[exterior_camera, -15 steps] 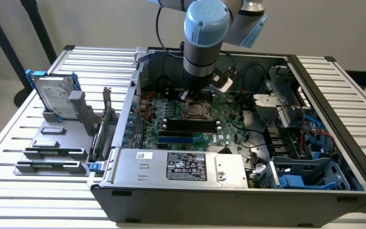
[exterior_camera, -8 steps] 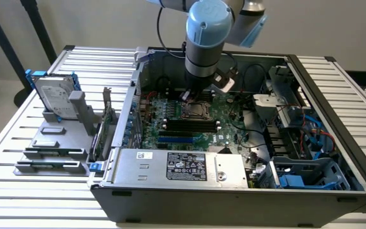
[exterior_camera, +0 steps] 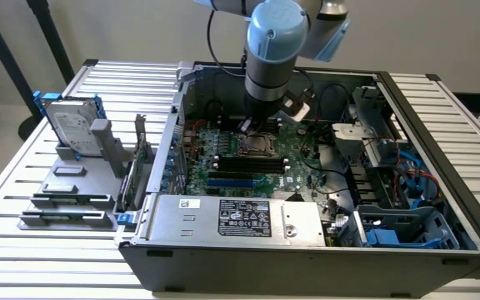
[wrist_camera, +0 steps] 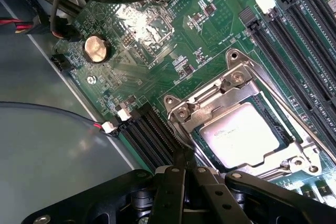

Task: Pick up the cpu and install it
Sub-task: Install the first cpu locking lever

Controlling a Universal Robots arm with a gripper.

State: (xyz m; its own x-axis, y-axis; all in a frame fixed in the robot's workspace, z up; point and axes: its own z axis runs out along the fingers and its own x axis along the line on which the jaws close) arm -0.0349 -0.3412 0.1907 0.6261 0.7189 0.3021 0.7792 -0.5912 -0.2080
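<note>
Where the slatted table (exterior_camera: 23,206) runs off the exterior view's left edge, a grey rack (exterior_camera: 77,187) stands at about nine o'clock from the computer case (exterior_camera: 307,250), holding an upright silver hard drive (exterior_camera: 72,128) in a blue frame; the dark parts lying in the rack's lower slots are too small to identify. The case lies open on the table, its power supply (exterior_camera: 235,219) at six o'clock from the green motherboard (exterior_camera: 223,178). The arm (exterior_camera: 275,50) comes down from twelve o'clock, its upper links cut off by the frame, and its body hides the hand's tip over the board in the exterior view. At three o'clock from the board, drive cages and blue cables (exterior_camera: 407,181) crowd the case's far side, their details hard to make out.

In the wrist view the hand (wrist_camera: 185,163) is clenched with nothing between its fingers, the tip against the edge of the metal socket frame (wrist_camera: 231,93). The cpu (wrist_camera: 242,136) sits flat inside that socket, its silver top partly overlapped by the frame; the printing on it is unreadable. A round coin battery (wrist_camera: 97,49) lies on the board well apart from the socket, and glare washes out a chip (wrist_camera: 142,22) near it.
</note>
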